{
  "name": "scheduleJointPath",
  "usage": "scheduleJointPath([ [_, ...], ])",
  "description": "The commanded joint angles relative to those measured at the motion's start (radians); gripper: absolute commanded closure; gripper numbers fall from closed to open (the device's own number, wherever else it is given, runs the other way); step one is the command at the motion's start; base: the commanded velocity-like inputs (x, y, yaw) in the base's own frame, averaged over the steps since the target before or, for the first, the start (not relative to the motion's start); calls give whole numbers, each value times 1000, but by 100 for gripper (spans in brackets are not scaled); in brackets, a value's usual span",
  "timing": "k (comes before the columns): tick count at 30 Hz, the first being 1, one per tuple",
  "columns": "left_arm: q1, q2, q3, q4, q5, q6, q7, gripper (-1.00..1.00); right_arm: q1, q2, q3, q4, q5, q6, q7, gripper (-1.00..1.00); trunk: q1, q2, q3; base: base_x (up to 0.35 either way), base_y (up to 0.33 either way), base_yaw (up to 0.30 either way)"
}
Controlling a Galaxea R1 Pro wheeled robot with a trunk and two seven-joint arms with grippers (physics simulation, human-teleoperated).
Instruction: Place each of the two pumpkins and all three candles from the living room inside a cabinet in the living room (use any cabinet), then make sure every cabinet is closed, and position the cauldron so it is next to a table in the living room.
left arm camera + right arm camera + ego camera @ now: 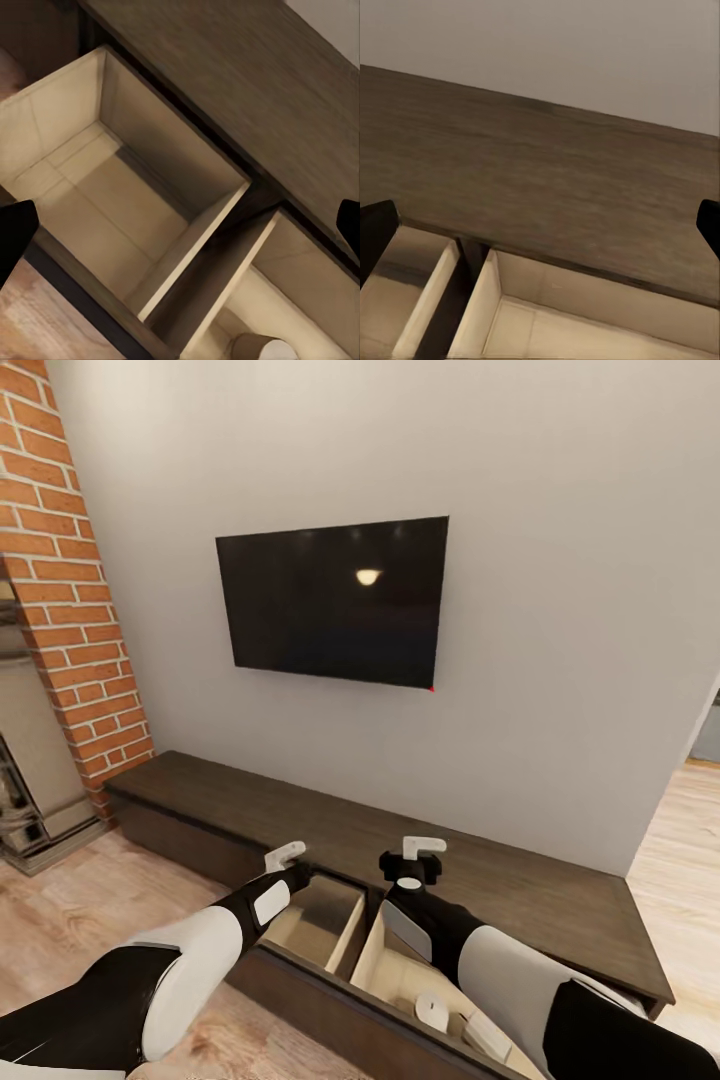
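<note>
Stowing step: both drawers of the cabinet [560, 900] stand open, candles [432, 1010] lying in the right one. Left gripper [285, 853] and right gripper [422, 847] hover with fingers spread, empty (pumpkins unseen). Next, I judge: push drawers shut.

Open-drawered cabinet [560, 905] below wall TV [335, 600]

head: we look down, facing the grey wall | wrists: close above the long dark-brown wood cabinet [330, 830] | shared: open beige-lined drawers [112, 195], 6 o'clock
</note>
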Motion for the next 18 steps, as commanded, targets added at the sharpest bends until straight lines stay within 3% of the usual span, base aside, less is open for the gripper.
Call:
scheduleJointPath([
  [1,0,0,-3,-1,5,1,4,-100,-1,-1,8,-1,-9,-4,-6,-100,0,-1,-2,0,0,184],
  [18,0,5,-2,-1,8,1,7,-100,-1,0,7,-1,-9,-4,-6,-100,0,-1,-25,0,0,184],
])
